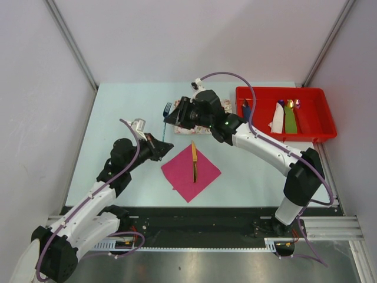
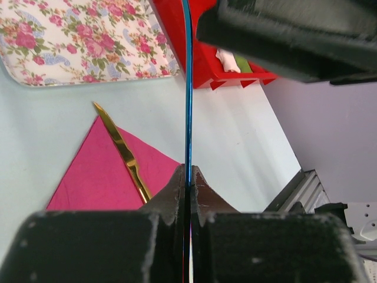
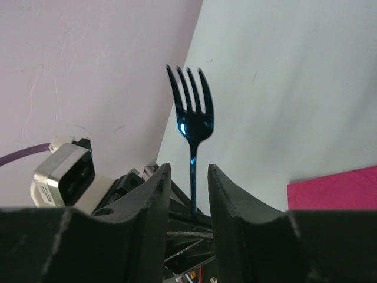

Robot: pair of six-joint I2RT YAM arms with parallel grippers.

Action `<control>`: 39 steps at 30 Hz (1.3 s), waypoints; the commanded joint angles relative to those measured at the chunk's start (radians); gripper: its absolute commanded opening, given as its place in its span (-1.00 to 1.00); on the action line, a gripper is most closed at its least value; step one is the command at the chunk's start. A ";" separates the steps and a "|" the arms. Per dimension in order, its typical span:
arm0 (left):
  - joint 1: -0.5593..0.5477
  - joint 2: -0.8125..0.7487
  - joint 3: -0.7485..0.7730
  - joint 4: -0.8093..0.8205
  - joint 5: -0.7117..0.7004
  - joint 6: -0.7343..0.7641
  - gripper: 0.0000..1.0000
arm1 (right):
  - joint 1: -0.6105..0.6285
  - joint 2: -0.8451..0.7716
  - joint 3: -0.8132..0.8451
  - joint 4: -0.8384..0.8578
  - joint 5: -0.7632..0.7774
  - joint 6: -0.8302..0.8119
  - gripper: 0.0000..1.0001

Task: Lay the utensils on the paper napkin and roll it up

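The left gripper (image 1: 160, 145) is closed tight on the lower end of the fork (image 1: 165, 121). In the left wrist view the thin blue handle (image 2: 188, 88) stands edge-on, pinched between the two fingers (image 2: 177, 186). The right gripper (image 3: 187, 170) is narrow but not closed. Its fingers (image 3: 159, 183) stand on both sides of the fork's neck (image 3: 191, 112), with a small gap on each side, so it does not hold anything.

The fork is therefore in the air, beyond the far left corner of the napkin (image 1: 191, 172), with its tines pointing away from the napkin. The knife (image 1: 194, 160) already lies on the napkin, along the middle. The napkin lies flat on the desk (image 1: 118, 106).

We judge that the step in hand is to pass the fork from one gripper to the other. To do it well, we should close the right gripper squarely on the neck and be sure of the grip before the left gripper lets go. The handle is thin and smooth, so it may turn or slip. After this, we should lay the fork on the napkin just beside the knife and parallel to it, and lower it gently so that the light paper and the knife do not shift.
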 commanded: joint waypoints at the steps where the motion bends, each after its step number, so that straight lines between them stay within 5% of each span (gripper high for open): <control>1: -0.007 -0.018 -0.010 0.054 0.023 -0.008 -0.99 | -0.002 0.019 0.061 0.044 0.028 -0.013 -0.30; 15: -0.019 -0.015 -0.010 0.051 0.014 -0.003 -1.00 | 0.003 0.049 0.066 0.019 0.035 0.001 -0.56; 20: -0.021 -0.014 -0.007 0.050 0.011 0.000 -0.98 | 0.003 0.050 0.063 0.000 0.034 0.001 -1.00; 23: -0.019 -0.014 0.021 0.005 -0.007 0.026 -0.48 | -0.006 0.049 0.063 -0.022 0.037 -0.013 -1.00; 24: -0.019 -0.015 0.036 -0.060 -0.041 0.049 -0.02 | -0.012 0.049 0.060 -0.030 0.034 -0.037 -1.00; 28: 0.045 -0.037 0.110 -0.240 -0.077 0.153 0.89 | -0.038 0.059 0.049 -0.105 0.006 -0.178 -1.00; 32: 0.215 -0.032 0.157 -0.364 0.002 0.216 1.00 | -0.034 0.090 -0.017 -0.189 0.037 -0.283 -1.00; 39: 0.297 -0.040 0.151 -0.392 0.005 0.287 0.99 | -0.029 0.223 -0.037 -0.283 0.077 -0.237 -1.00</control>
